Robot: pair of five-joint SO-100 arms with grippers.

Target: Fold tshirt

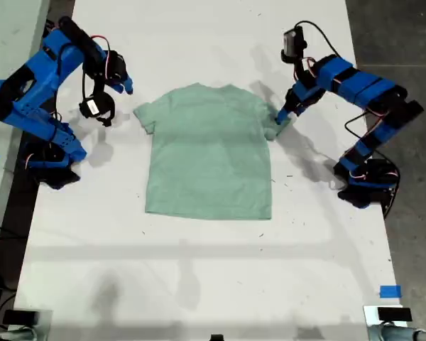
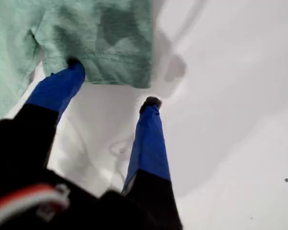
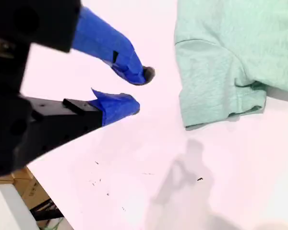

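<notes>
Mint tshirt [image 1: 207,149] flat on table [image 1: 199,270]; my first gripper [image 2: 113,84] fingers spread at sleeve, my second gripper [image 3: 139,88] slightly parted.

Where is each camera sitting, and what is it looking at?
Exterior view: high above, looking down on the white table, the tshirt and both blue arms.
First wrist view: on my first gripper, looking along its open blue fingers at a sleeve.
Second wrist view: on my second gripper, looking past its open blue fingers at the other sleeve, a little apart.
All three share the tshirt and table.
</notes>
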